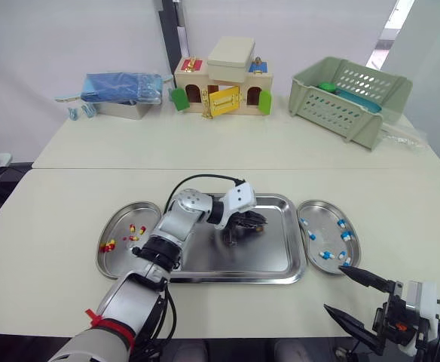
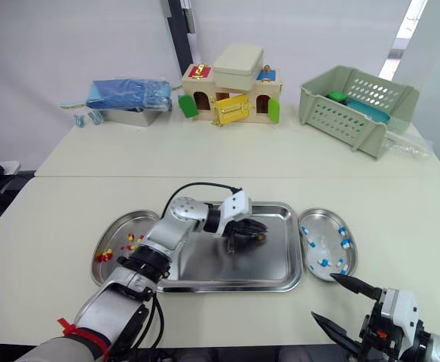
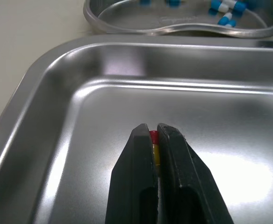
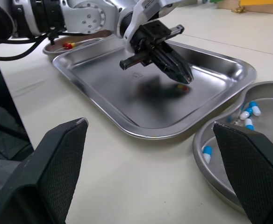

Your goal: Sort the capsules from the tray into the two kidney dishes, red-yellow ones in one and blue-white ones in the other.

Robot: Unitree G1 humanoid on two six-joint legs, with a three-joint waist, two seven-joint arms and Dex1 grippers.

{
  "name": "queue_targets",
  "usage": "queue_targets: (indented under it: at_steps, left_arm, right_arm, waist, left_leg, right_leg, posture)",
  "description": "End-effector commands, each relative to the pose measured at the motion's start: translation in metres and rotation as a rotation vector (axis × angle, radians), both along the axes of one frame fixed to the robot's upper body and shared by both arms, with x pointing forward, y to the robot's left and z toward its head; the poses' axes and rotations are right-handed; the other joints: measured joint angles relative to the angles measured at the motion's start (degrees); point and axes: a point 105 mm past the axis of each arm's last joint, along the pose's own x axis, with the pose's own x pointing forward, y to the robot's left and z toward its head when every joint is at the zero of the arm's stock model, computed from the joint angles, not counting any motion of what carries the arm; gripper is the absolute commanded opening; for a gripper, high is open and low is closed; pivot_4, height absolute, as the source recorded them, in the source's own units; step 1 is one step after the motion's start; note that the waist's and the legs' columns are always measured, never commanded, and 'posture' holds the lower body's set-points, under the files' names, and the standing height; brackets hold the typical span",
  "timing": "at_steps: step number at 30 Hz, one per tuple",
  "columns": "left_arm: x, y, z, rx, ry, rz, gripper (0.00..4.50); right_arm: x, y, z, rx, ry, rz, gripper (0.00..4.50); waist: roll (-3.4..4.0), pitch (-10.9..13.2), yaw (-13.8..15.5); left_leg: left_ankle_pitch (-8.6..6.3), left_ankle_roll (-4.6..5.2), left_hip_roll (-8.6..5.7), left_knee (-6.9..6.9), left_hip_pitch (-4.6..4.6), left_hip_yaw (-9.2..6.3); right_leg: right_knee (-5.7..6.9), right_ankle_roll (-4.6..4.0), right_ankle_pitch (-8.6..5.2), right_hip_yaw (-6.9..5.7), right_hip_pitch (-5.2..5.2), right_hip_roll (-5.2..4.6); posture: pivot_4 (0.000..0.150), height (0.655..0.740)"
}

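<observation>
Left arm extended forward, left gripper (image 3: 154, 131) pinched on red-yellow capsule (image 3: 154, 148); right gripper (image 1: 334, 289) held low, fingers spread wide.

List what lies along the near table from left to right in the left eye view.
Left kidney dish with red-yellow capsules → steel tray → right kidney dish with blue-white capsules.

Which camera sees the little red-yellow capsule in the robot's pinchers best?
The left wrist view: the red-yellow capsule is close up, pinched by the left gripper. The right wrist view shows a small speck at the gripper's tip; in the eye views the gripper covers most of it.
</observation>
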Motion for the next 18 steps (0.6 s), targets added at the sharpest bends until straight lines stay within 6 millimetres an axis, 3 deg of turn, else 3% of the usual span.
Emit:
queue_targets:
  at_steps: [1, 7, 15, 18]
  left_arm:
    - [-0.009, 0.024, 0.03, -0.084, 0.01, 0.06, 0.01]
    - [-0.028, 0.093, 0.049, -0.099, -0.017, 0.334, 0.01]
    - [-0.055, 0.168, 0.062, -0.111, -0.03, 0.696, 0.01]
    - [-0.063, 0.193, 0.057, -0.094, -0.036, 0.81, 0.01]
  right_arm:
    - [-0.003, 0.007, 0.008, -0.009, -0.026, 0.115, 4.5]
    - [0.003, 0.012, 0.008, -0.029, -0.014, 0.286, 4.5]
    - [0.017, 0.019, 0.004, -0.018, -0.011, 0.389, 4.5]
    - [0.02, 0.02, 0.002, -0.016, -0.009, 0.406, 4.5]
  waist:
    - [0.04, 0.0, 0.0]
    - [0.04, 0.0, 0.2]
    - [-0.02, 0.0, 0.5]
    - [-0.02, 0.0, 0.5]
  left_leg:
    - [0.01, -0.02, 0.01, 0.0, 0.0, 0.0]
    - [0.04, -0.07, 0.03, 0.01, 0.04, -0.04]
    - [-0.06, 0.11, 0.0, 0.03, 0.03, -0.07]
    - [-0.07, 0.12, 0.01, 0.02, 0.03, -0.07]
  right_leg:
    - [0.0, 0.0, 0.0, 0.0, 0.0, 0.0]
    - [-0.02, 0.0, 0.0, -0.04, 0.07, -0.01]
    - [-0.05, 0.0, 0.0, -0.1, 0.11, -0.08]
    - [-0.05, 0.0, 0.0, -0.1, 0.1, -0.08]
  posture:
    - [0.15, 0.74]
    - [0.15, 0.74]
    - [0.15, 0.74]
    - [0.15, 0.74]
